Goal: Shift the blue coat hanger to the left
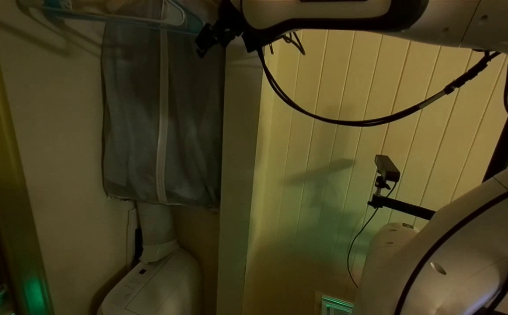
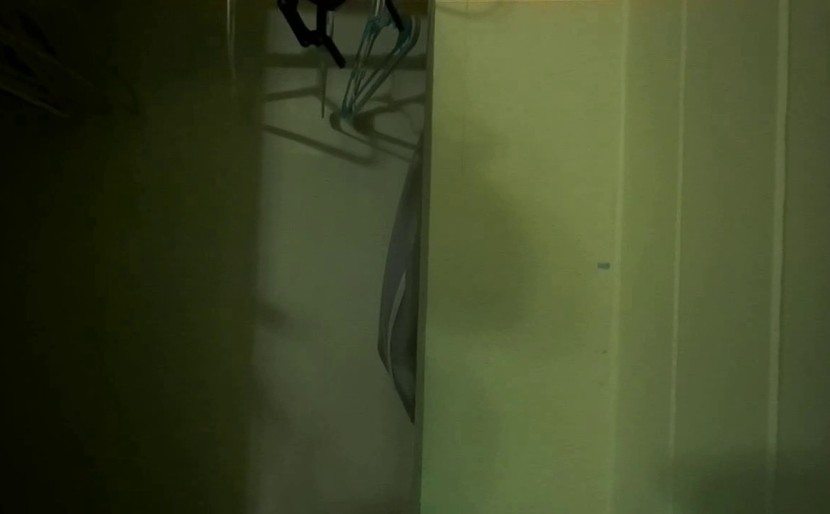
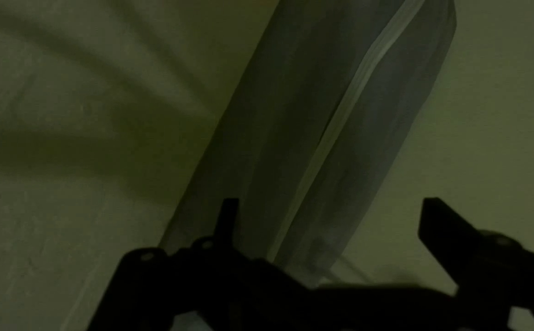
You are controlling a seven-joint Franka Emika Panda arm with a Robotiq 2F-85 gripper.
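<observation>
The blue coat hanger [image 1: 191, 22] hangs at the top left in an exterior view, its long bar running sideways. It also shows end-on near the top in an exterior view [image 2: 360, 71], where more than one blue bar overlaps. My black gripper [image 1: 206, 41] is at the hanger's right end. In an exterior view the gripper [image 2: 371, 46] has one finger left of the blue bars and a dark finger part near their top right. Contact cannot be told. In the wrist view the gripper [image 3: 331, 202] is open with wide-apart fingers and nothing seen between them; the hanger is out of view there.
A grey garment bag [image 1: 193, 113] with a pale zip hangs below the hangers, also in the wrist view [image 3: 267, 138]. A wall edge [image 1: 241, 131] stands right of it. A white hanger [image 1: 176, 15] is beside the blue one. A white appliance [image 1: 162, 284] stands below.
</observation>
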